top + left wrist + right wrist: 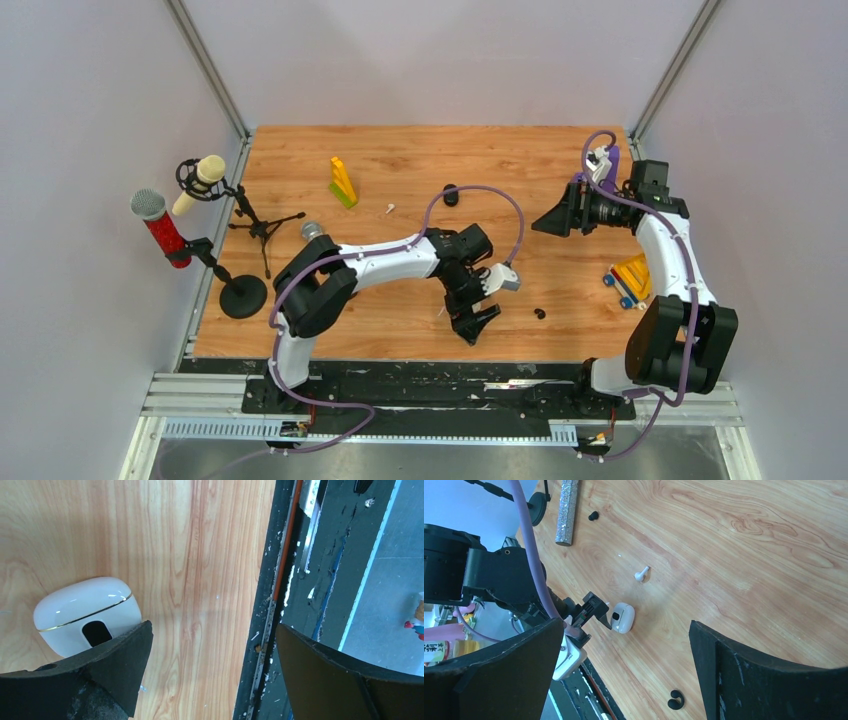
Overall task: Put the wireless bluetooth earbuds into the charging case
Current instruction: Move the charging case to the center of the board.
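While left gripper (214,630) gapes beside white case (85,610), right gripper (626,625) spread wide

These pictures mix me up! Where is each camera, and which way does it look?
Top: above and behind, looking down on the table; both arms, left gripper and right gripper show.
Left wrist: on the left arm, looking down at the white case; its open gripper shows.
Right wrist: on the right arm, looking across the table at the left arm; its open gripper shows.
Shared: both wrist views show the white case.
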